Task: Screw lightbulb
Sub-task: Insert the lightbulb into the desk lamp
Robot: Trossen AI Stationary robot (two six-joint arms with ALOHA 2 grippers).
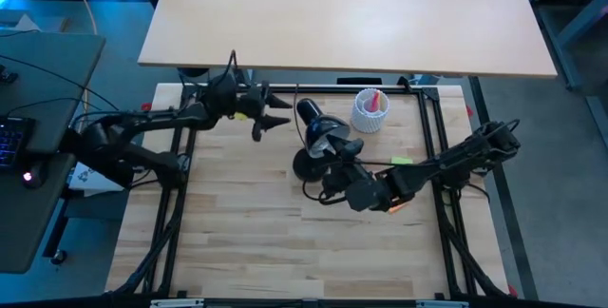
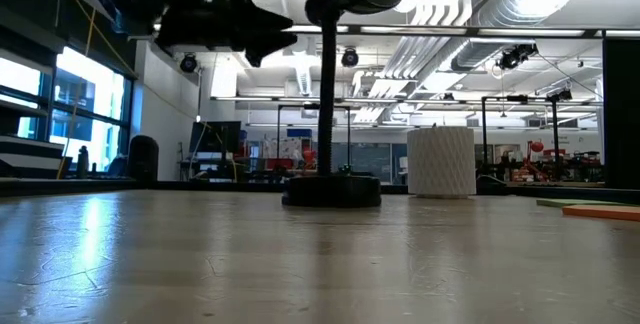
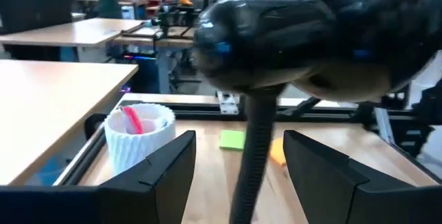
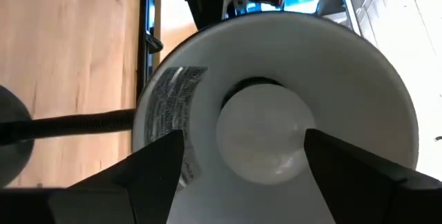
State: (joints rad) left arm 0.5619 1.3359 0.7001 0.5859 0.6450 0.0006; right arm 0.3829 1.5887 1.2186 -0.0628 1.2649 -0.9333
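Observation:
The black desk lamp [image 1: 315,137] stands on its round base [image 2: 331,192] at the table's middle. Its shade [image 4: 359,72] is white inside, and the white frosted lightbulb [image 4: 262,137] sits at its centre. My right gripper [image 4: 245,137] is open and points level into the shade's mouth, one finger on each side of the bulb. There is a gap at one finger; the other finger's tip [image 4: 314,144] lines up with the bulb's edge, and I cannot tell whether it touches. My left gripper [image 1: 274,123] is open just left of the lamp's head, pointing level at the gooseneck [image 3: 248,155].
A white ribbed cup [image 1: 370,110] holding something red stands behind and to the right of the lamp. A green slip [image 3: 233,139] and an orange piece [image 3: 276,151] lie on the table to the lamp's right. A black frame [image 1: 432,118] borders the wooden top.

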